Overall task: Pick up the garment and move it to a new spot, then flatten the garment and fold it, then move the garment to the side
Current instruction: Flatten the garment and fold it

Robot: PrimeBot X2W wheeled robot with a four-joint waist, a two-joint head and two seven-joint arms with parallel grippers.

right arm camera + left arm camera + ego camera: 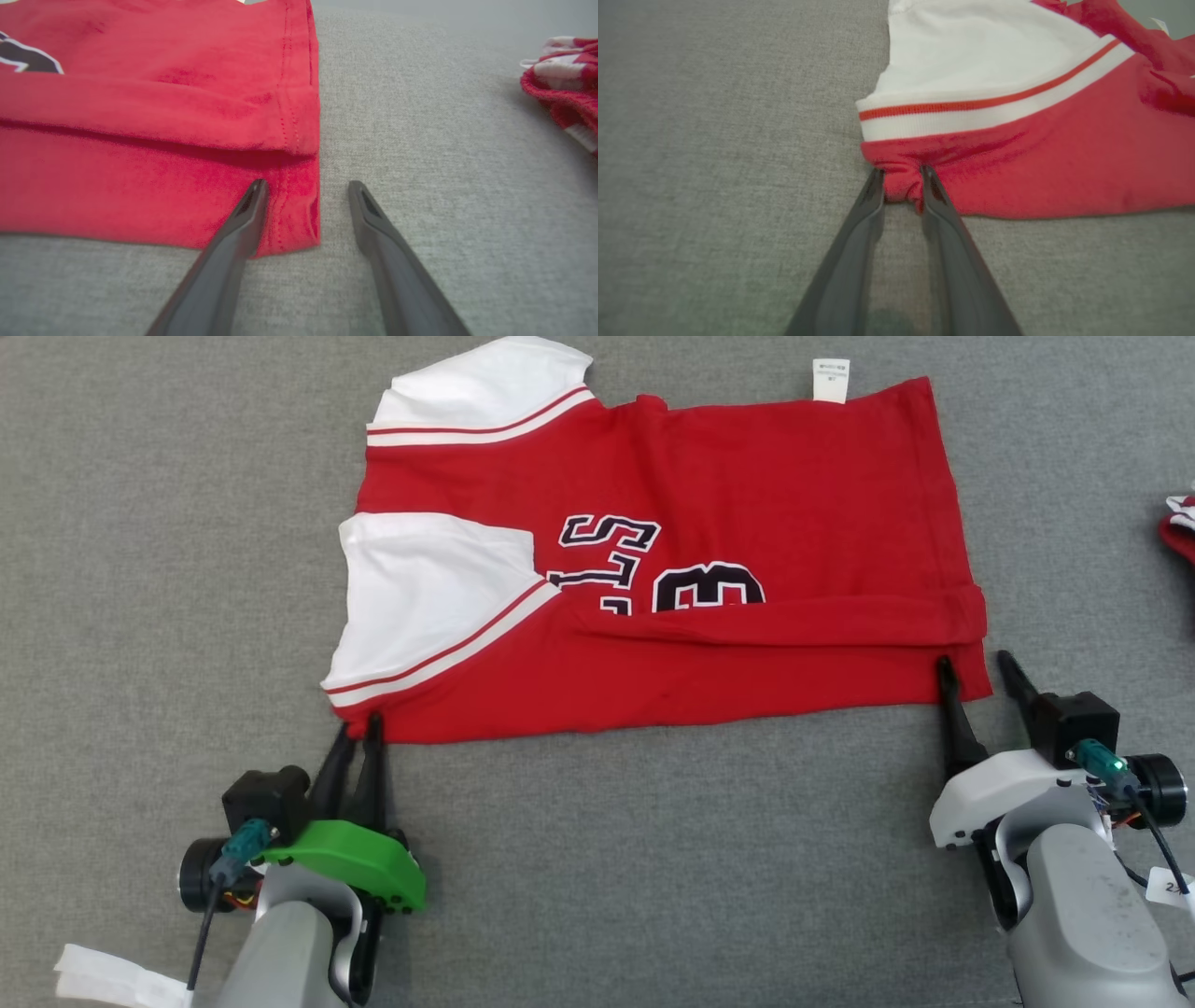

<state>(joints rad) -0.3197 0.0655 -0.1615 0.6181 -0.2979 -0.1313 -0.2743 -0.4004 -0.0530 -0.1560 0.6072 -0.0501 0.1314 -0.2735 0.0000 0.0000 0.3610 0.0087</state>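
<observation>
The garment (747, 504) lies spread on the grey table (140, 569), with a band along its near long edge already folded over. Your left gripper (362, 723) has its fingers pinched on the near-left corner, bunching the red hem. Your right gripper (973, 661) is not gripping: its fingers are apart, one over the cloth and the other over bare table beside the near-right corner. Close it squarely on that corner before lifting — then raise both grippers evenly, edge taut, so the fold lands straight.
</observation>
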